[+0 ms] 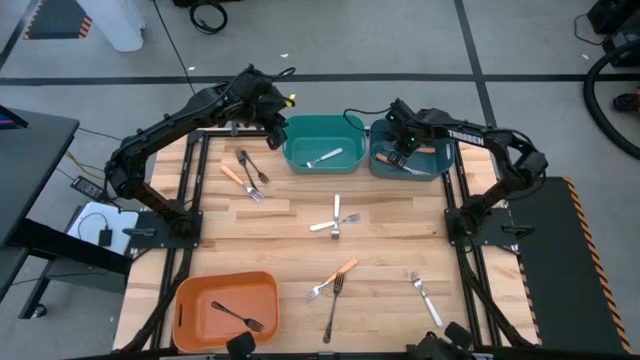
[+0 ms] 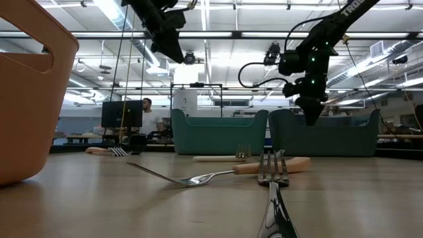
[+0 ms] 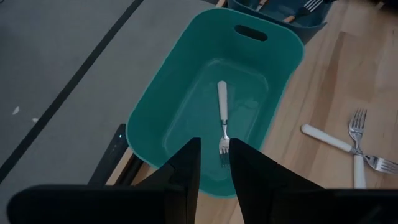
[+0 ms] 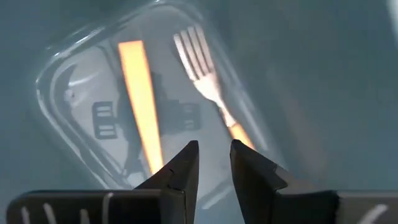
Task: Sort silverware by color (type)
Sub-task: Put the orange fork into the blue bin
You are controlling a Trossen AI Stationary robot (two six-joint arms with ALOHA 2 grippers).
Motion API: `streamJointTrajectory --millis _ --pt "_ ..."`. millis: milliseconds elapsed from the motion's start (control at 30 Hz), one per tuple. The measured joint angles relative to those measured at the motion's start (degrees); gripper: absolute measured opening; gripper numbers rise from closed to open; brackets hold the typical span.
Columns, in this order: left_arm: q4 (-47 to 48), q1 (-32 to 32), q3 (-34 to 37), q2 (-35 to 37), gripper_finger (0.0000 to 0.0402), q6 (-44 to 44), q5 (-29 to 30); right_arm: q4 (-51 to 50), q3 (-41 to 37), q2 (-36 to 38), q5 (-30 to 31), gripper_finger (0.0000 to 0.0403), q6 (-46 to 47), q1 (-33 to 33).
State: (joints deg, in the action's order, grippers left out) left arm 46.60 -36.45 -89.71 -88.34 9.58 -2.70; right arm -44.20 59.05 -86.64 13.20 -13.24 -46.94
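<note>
The wooden desk (image 1: 300,215) carries three bins. The orange bin (image 1: 190,305) at the near left holds one black fork (image 1: 238,317). The teal bin (image 1: 322,142) at the far centre holds one white-handled fork (image 3: 222,118), lying along the bin's long axis with its tines toward the left arm's camera. The blue-grey bin (image 1: 440,160) just to its right holds orange-handled forks (image 4: 211,93); two handles show in the right wrist view, lying roughly parallel across the bin floor.

The left gripper (image 3: 214,165) hangs above the teal bin's left end, jaws slightly parted and empty. The right gripper (image 4: 214,163) hovers inside the blue-grey bin, jaws parted with nothing between them; the fork below lies free, so I judge a drop just made.

Sorting looks under way, with most forks left on the desk. At the far left lie an orange-handled fork (image 1: 240,182) and two black forks (image 1: 252,166), all running diagonally, one black fork with tines toward the far left, the others with tines toward the near right. In the centre, two white-handled forks (image 1: 336,219) cross, one pointing near, the other lying nearly left to right. Nearer, an orange-handled fork (image 1: 332,279) points its tines near-left, a black fork (image 1: 333,308) beside it lies near to far with tines at the far end, and a white-handled fork (image 1: 425,298) at the near right has its tines toward the far left.
</note>
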Motion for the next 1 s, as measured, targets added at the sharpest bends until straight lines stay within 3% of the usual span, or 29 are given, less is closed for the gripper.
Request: streamJointTrajectory --millis 300,500,667,833,1000 --pt "6.0 -0.8 -0.1 -1.0 0.0123 -4.8 0.7 2.3 0.0 6.9 2.8 0.0101 0.2 0.0" --pt "12.0 -0.9 -0.1 -1.8 0.0143 -11.3 4.2 6.4 0.0 10.1 2.9 0.0102 0.2 -0.2" --pt "21.6 -1.9 -0.1 -1.8 0.0142 -17.4 12.4 7.3 0.0 10.9 2.8 0.0102 0.3 -0.3" --pt "27.1 -3.8 0.1 -1.8 0.0142 -25.7 12.7 7.3 0.0 10.9 1.2 0.0102 5.2 -0.3" --pt "28.8 -3.5 3.0 -1.8 0.0142 -19.9 12.5 7.3 0.0 10.9 -1.5 0.0102 6.2 -0.2"
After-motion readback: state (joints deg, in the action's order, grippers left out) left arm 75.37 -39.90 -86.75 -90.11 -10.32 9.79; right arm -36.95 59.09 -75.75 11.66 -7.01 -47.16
